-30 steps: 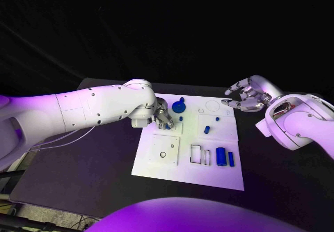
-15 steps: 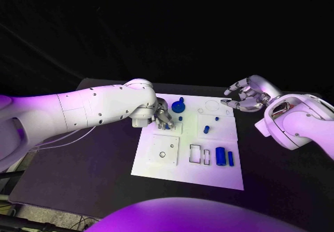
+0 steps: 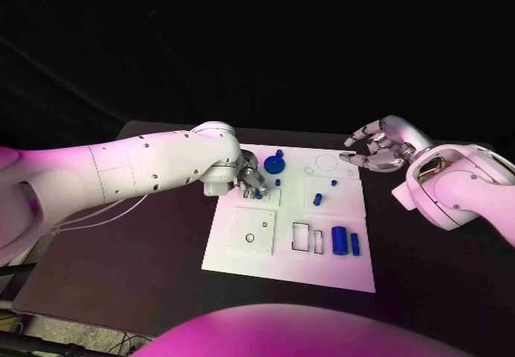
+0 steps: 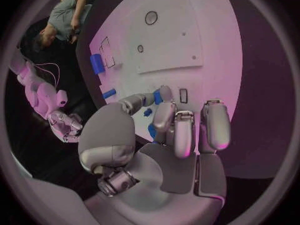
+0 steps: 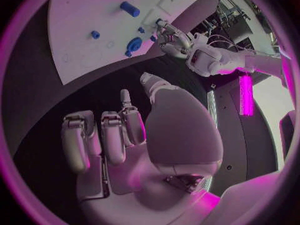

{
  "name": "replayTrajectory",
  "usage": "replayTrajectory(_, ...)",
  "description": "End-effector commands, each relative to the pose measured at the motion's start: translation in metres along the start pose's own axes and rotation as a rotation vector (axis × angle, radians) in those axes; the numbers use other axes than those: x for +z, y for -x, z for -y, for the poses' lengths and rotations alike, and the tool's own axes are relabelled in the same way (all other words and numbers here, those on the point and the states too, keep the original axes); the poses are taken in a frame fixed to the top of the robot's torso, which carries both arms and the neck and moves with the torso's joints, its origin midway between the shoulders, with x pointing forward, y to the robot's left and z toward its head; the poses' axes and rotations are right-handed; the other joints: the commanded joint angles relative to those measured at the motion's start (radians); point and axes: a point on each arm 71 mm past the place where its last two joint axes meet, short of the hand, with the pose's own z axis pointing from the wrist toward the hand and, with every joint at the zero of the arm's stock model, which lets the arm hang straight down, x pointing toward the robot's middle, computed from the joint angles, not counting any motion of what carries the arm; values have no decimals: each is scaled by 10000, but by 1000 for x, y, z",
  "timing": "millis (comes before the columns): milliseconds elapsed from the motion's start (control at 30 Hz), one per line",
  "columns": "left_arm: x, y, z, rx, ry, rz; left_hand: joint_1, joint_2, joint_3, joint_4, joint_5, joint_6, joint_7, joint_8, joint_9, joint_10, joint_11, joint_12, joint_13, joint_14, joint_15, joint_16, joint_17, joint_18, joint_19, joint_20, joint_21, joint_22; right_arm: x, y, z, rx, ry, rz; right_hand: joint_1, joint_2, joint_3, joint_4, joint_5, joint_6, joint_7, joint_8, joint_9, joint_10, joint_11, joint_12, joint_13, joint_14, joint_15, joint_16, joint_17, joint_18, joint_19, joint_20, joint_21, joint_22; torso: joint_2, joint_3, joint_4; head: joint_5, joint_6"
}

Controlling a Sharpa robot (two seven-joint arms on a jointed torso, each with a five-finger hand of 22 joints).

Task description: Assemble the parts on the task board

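My left hand [image 3: 249, 181] pinches a small blue part [image 4: 152, 130] over the task board [image 3: 269, 260]; my right hand [image 3: 378, 150] hovers curled, holding nothing; several blue cylinders [image 3: 340, 240] lie loose, so assembly looks barely begun.

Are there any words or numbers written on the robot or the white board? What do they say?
None: no words, numbers or labels can be read anywhere.
The task board bears only outlines, circles and rectangles, not letters.
The blue parts are plain.
The left hand and the right hand carry no readable marks; small dark dots on the white arms are too small to tell.
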Motion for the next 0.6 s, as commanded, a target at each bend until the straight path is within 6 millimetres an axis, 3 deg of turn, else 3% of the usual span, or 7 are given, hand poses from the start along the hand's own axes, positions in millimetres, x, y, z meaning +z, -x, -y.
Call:
replayTrajectory(33,1,0,-1,-125,63,-1,-201,75,2104,-1942,-171,108,-135,16,6,45,-11,-3,5,1040,-36,36,2632,-116,20,46,-12,1098,0,-1,0,-65,20,-101,-97,-1,38,24,43,-80,2,43,14,-3,-2,-24,776,1061,-42,41,2631,-102,952,-44,-66,2577,0,-2,2,-2,2)
replayTrajectory(233,1,-1,-1,-85,89,-182,-393,104,2088,-1867,-473,115,-149,1,4,53,-18,19,23,1040,-38,36,2632,-113,14,70,-49,1092,0,-1,0,-70,8,-115,-97,-1,38,24,43,-80,2,43,14,-3,-2,-24,776,1061,-42,41,2631,-102,952,-44,-66,2577,-3,-2,3,-14,2)
replayTrajectory(300,1,-1,-1,-76,96,-213,-500,84,2021,-1805,-760,120,-164,-4,8,55,-24,23,25,1040,-41,36,2632,-113,14,88,-71,1090,0,-1,0,-71,5,-115,-97,-1,38,24,43,-80,2,43,14,-3,-2,-24,776,1061,-42,41,2631,-102,952,-44,-66,2577,-2,-3,5,-18,2)
replayTrajectory(533,1,-2,-2,7,149,-369,-887,-326,1432,-1465,-1522,108,-235,-41,11,31,-65,-8,-7,1040,-70,36,2632,-108,22,131,-168,1072,0,-1,1,-75,-5,-115,-110,-7,53,18,34,-100,2,60,40,-28,-3,-53,744,1061,-45,41,2631,-96,939,-46,-89,2569,-9,-4,5,-20,2)
replayTrajectory(600,1,-2,-3,32,169,-410,-950,-474,1222,-1281,-2009,132,-257,-77,-20,14,-82,-25,-23,1040,-84,36,2632,-106,26,135,-213,1063,0,-1,1,-77,-11,-117,-112,-11,52,17,31,-104,2,60,42,-37,-3,-63,733,1061,-45,41,2631,-90,925,-46,-112,2561,-9,-5,3,-18,2)
